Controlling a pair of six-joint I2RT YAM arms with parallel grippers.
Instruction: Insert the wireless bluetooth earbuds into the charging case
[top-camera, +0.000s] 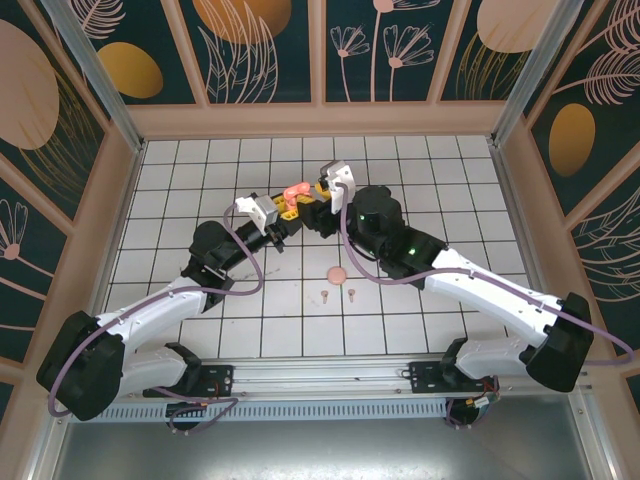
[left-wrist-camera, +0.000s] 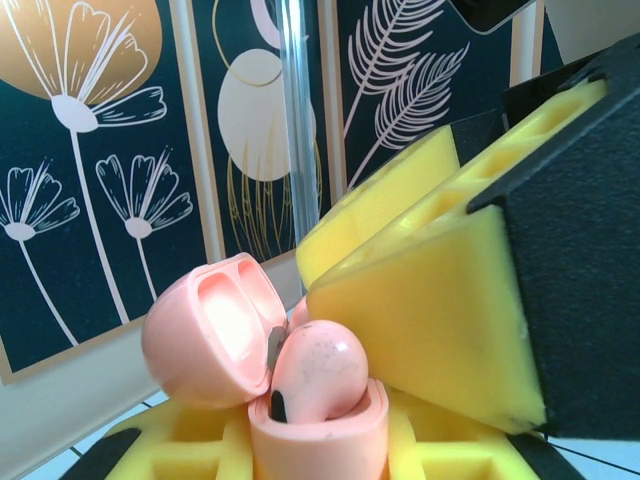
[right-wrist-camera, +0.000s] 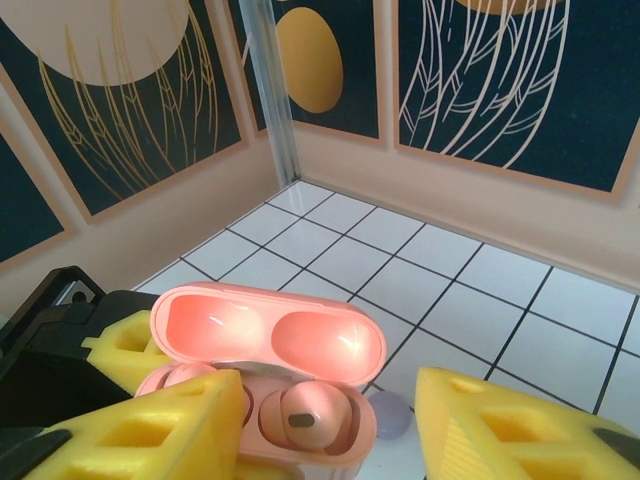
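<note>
There, a pink earbud sat in the right well of the open pink charging case, its lid tipped back. The left gripper was clamped on the case, holding it over the middle of the tiled table, toward the far edge. The right gripper hung just before the case, its yellow fingers spread apart on either side. Two small earbud-like shapes lay nearer the near edge.
</note>
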